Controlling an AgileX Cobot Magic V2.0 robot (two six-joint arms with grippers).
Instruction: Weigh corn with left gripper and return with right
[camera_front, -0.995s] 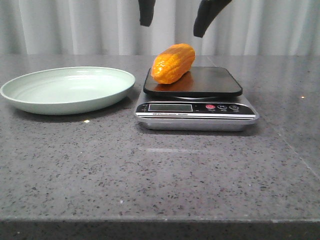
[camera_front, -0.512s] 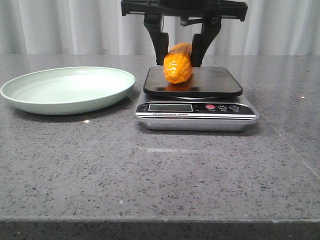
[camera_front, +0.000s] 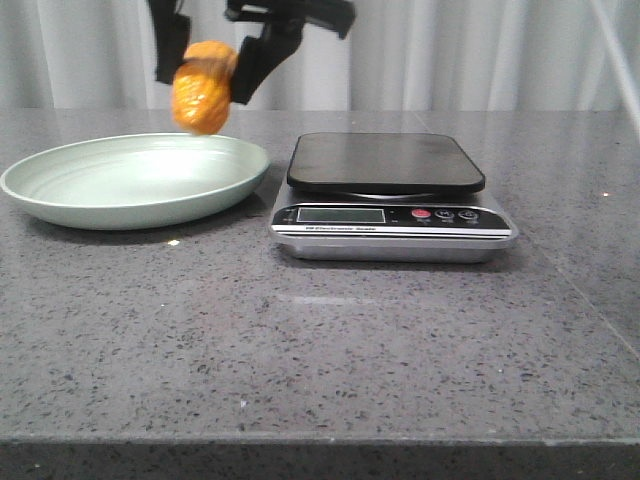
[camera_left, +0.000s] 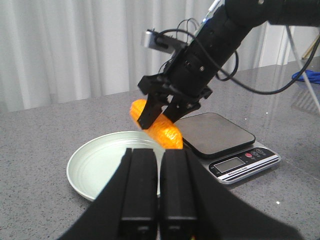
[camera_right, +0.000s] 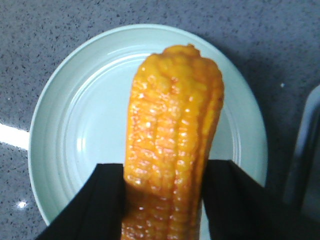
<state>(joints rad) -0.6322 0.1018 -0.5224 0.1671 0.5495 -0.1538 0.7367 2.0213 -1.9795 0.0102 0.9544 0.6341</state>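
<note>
Corn (camera_front: 201, 92) — clamped in right end effector (camera_front: 208, 70), over plate (camera_front: 60, 195); scale (camera_front: 390, 215) vacated. Left end effector (camera_left: 158, 172) closed, empty — release remains.

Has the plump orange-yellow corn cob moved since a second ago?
Yes. The corn cob has left the black-topped kitchen scale and now hangs in the right gripper, leftward over the pale green plate.

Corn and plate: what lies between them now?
Nothing. The corn hangs in the right gripper above the plate; the front view shows this.
</note>
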